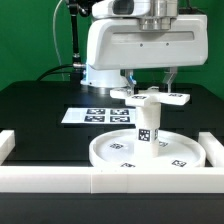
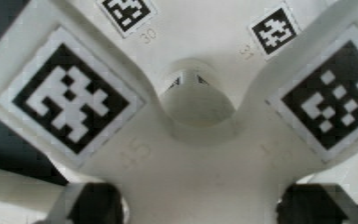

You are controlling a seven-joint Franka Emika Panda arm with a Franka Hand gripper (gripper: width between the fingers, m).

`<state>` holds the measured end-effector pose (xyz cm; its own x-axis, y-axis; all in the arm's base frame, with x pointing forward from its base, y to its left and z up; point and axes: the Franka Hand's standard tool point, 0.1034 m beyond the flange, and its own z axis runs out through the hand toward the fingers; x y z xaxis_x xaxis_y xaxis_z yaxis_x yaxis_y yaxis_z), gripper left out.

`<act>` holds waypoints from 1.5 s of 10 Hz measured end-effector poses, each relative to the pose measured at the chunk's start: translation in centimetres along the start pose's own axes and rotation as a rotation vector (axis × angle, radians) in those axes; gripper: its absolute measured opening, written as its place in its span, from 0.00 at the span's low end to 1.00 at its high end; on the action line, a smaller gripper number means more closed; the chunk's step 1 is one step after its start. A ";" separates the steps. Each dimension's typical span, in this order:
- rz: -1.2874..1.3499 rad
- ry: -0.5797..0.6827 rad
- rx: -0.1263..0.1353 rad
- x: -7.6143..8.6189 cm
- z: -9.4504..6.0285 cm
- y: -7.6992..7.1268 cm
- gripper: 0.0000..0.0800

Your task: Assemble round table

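Note:
The round disc lies flat on the black table against the front bar. The short post, with tags on its side, stands upright on the disc. The flat lobed foot piece lies level on top of the post. My gripper is directly above it, shut on the foot piece across its narrow middle. In the wrist view the foot piece fills the picture, with a tag on each lobe and the post below showing between two lobes. My gripper shows both dark fingers against the piece's edges.
The marker board lies flat behind the disc. White barrier bars run along the front, the exterior view's left and the exterior view's right. The arm's white body hangs over the middle of the table.

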<state>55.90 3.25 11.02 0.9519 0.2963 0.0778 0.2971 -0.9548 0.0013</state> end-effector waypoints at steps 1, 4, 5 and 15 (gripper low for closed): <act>0.119 0.011 0.007 0.1 0.1 -0.1 0.54; 0.516 0.039 0.022 0.3 0.1 -0.6 0.54; 0.645 0.044 0.030 0.3 0.2 -0.5 0.54; 1.649 0.032 0.089 0.2 0.3 -0.5 0.54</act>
<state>55.96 3.80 10.78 0.2250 -0.9734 -0.0434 -0.9645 -0.2162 -0.1514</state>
